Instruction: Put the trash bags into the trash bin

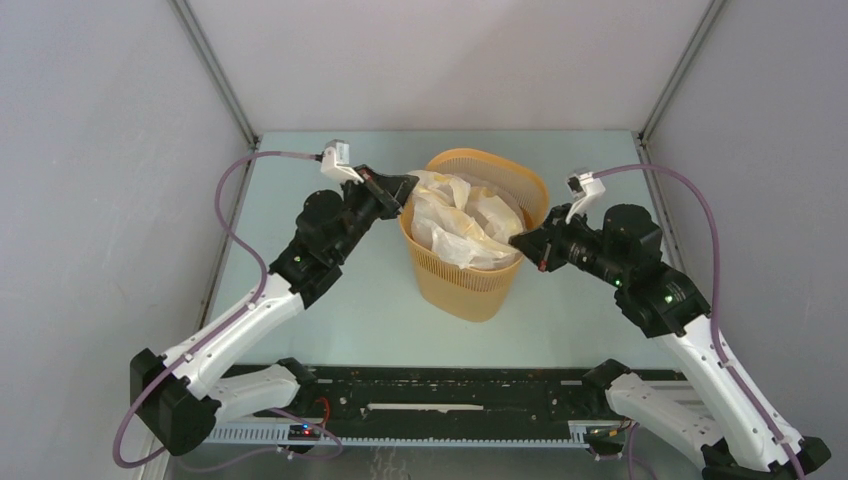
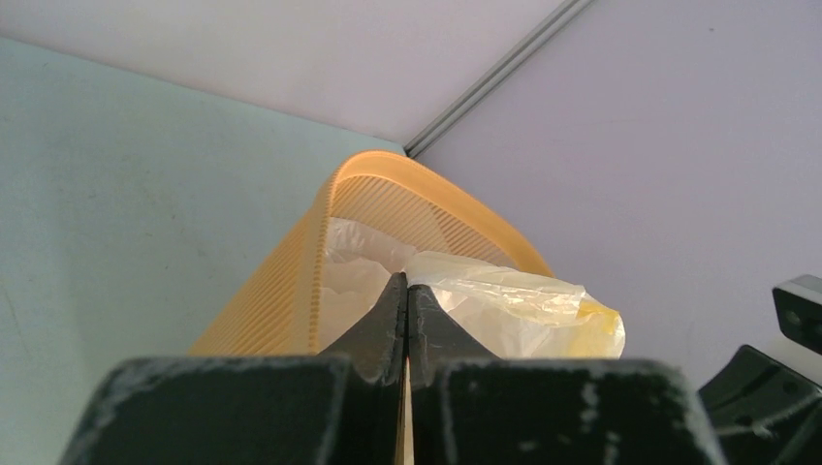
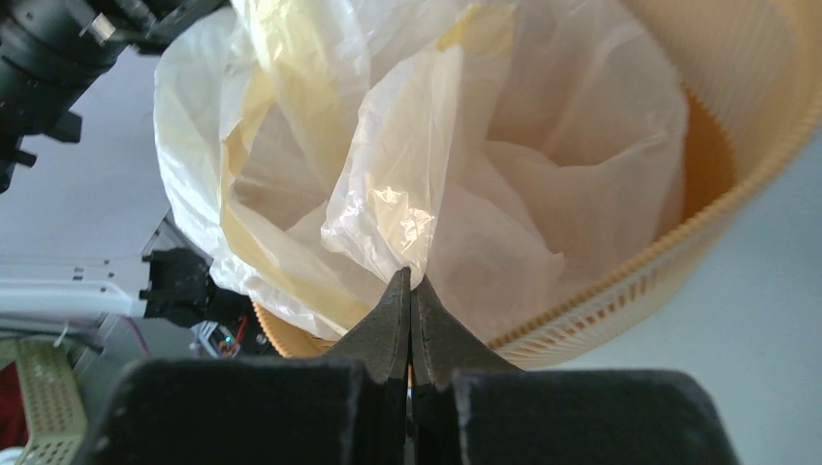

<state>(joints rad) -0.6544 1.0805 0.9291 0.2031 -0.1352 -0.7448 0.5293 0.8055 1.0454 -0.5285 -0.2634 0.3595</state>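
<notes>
The orange-yellow trash bin [image 1: 478, 285] stands upright at the table's middle. The crinkly cream-white trash bag [image 1: 462, 222] sits bunched inside its mouth, with pale yellow rim folds showing. My left gripper [image 1: 408, 187] is at the bin's left rim, shut on the bag's edge [image 2: 504, 295]. The bin's slotted wall [image 2: 281, 291] is beside its fingertips. My right gripper [image 1: 519, 241] is at the bin's right front rim, shut on a fold of the bag [image 3: 388, 213]. The bin's rim [image 3: 679, 242] curves to the right of it.
Grey enclosure walls [image 1: 100, 150] stand on the left, right and back. A black rail with wiring [image 1: 450, 400] runs along the near edge between the arm bases. The pale green tabletop [image 1: 330, 300] surrounds the bin.
</notes>
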